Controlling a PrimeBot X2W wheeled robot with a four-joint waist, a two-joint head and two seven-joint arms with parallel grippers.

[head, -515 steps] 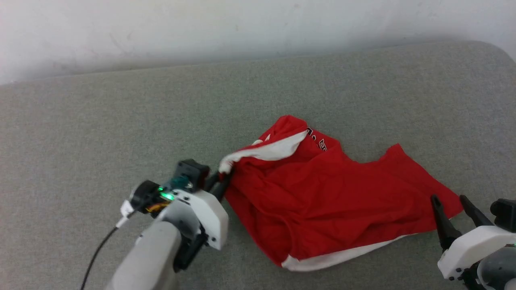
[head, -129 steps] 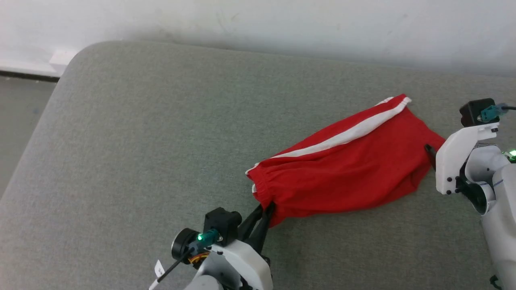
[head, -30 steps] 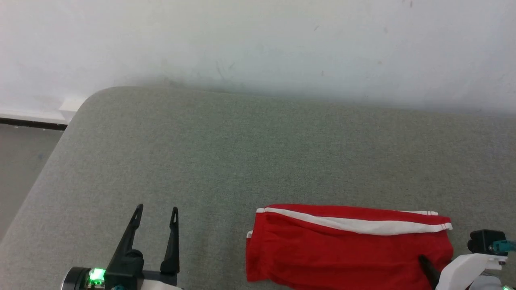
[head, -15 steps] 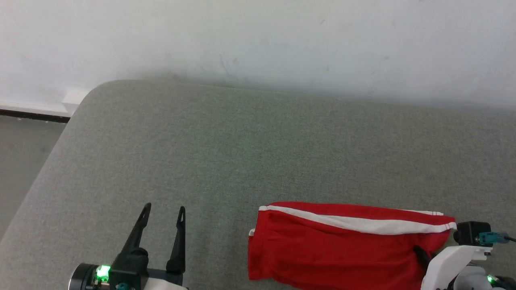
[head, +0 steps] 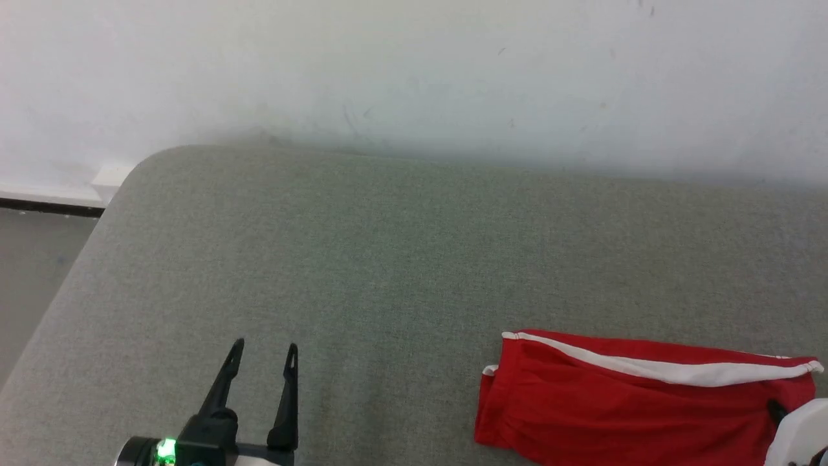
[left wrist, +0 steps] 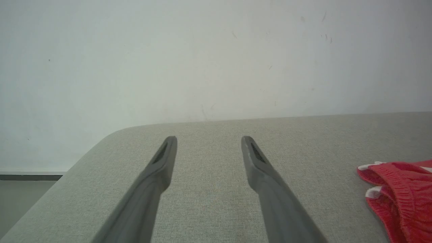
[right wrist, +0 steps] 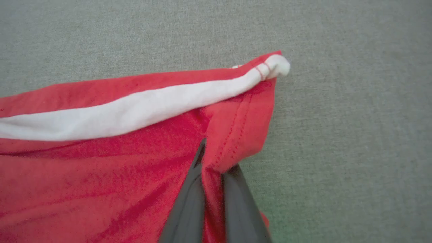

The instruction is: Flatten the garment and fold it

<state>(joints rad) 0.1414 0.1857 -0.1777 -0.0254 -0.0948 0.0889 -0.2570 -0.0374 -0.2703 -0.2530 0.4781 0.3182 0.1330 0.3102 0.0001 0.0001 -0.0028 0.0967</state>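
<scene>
The fold seems to begin: the shorts [head: 621, 414] lie flat on the cushion [head: 388, 259], the right gripper [right wrist: 211, 158] pinches their hem end, the left gripper [head: 264, 346] stands open, and next this end probably must travel to the waistband [left wrist: 401, 192].

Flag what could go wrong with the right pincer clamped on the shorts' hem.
1. The right pincer grips only a thin hem fold of the shorts; a pull may slip it free.
2. The left pincer is open, away from the waistband, so a one-sided pull may drag and bunch the fabric.
</scene>
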